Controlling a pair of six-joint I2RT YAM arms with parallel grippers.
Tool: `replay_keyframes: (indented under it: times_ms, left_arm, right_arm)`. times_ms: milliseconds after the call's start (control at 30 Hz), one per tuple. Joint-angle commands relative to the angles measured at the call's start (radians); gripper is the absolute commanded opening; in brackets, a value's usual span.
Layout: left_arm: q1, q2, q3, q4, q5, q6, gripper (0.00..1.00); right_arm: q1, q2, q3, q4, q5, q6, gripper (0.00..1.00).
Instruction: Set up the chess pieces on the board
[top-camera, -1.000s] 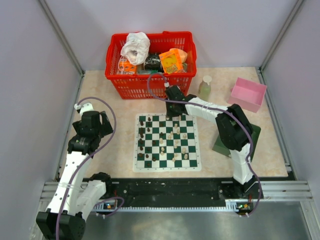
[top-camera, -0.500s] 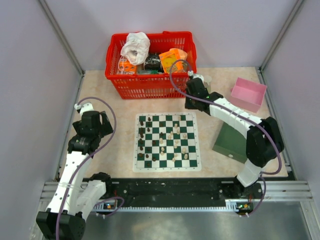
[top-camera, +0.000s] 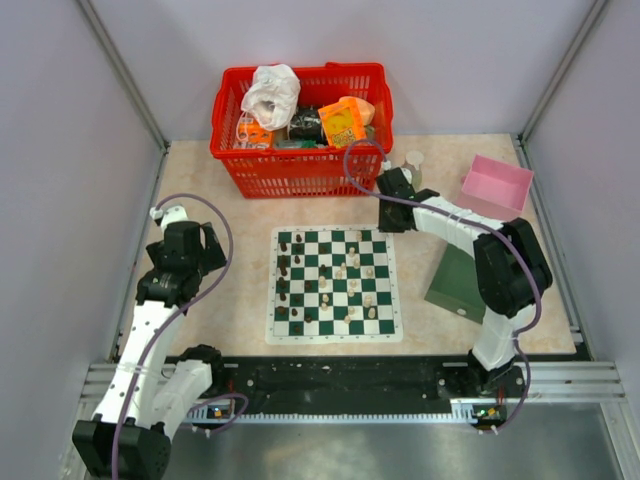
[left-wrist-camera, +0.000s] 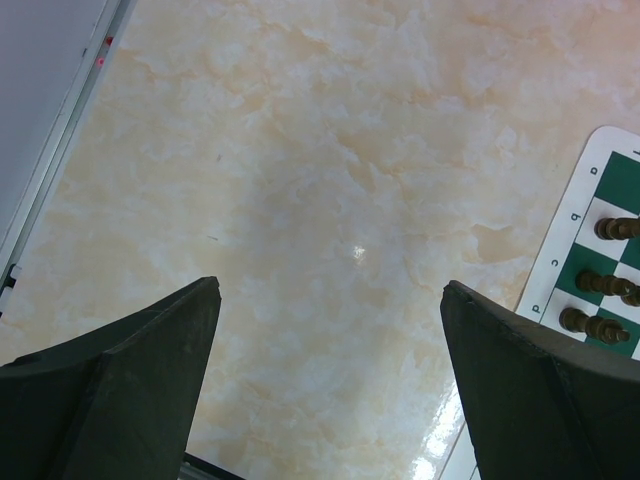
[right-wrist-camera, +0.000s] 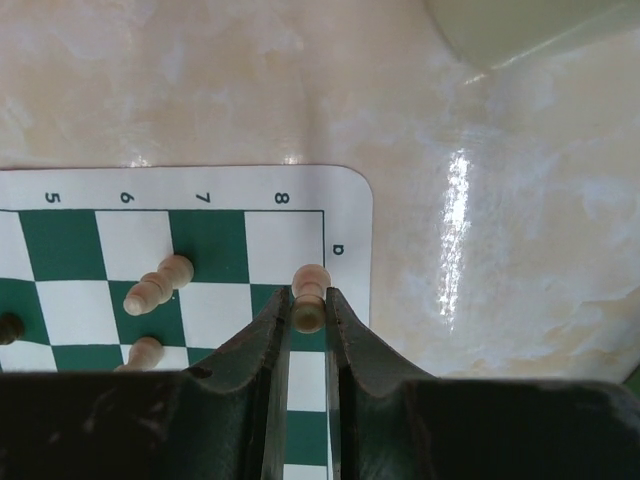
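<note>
The right gripper (right-wrist-camera: 308, 312) pinches a tiny cream wooden chess piece (right-wrist-camera: 310, 290) at the green-and-white checked mat (right-wrist-camera: 352, 215)'s far right corner, likely to seat it there.

Digits 5–8 on board (right-wrist-camera: 350, 250) border

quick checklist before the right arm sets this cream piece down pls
1. Grip: right pincer shut on the cream piece, its head poking past the fingertips: ok.
2. Position: held piece is over the board corner by the 8 mark: ok.
3. Height above the square: cannot tell.
4. Neighbours: a cream piece stands upright nearby: ok.
5. Other arm: left pincer open over bare table, beside the board's edge: ok.
</note>
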Motion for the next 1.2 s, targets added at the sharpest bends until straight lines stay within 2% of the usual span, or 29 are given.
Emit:
replay_keyframes:
  times_ms: [0,833,1033,1167]
  left_arm:
    - [-0.001,0.002,0.017,0.010,-0.009,-0.008,0.96]
    - [-0.001,0.024,0.025,0.008,0.010,0.000,0.96]
    - [-0.001,0.028,0.025,0.007,0.011,0.000,0.96]
    - [-0.001,0.028,0.025,0.007,0.013,0.000,0.96]
  right_arm:
    - [0.003,0.019,0.026,0.029,-0.015,-0.003,0.11]
    - [0.030,0.097,0.021,0.088,-0.004,-0.017,0.12]
    - [0.035,0.095,0.023,0.089,0.016,-0.028,0.18]
    - [0.035,0.092,0.032,0.098,0.014,-0.031,0.18]
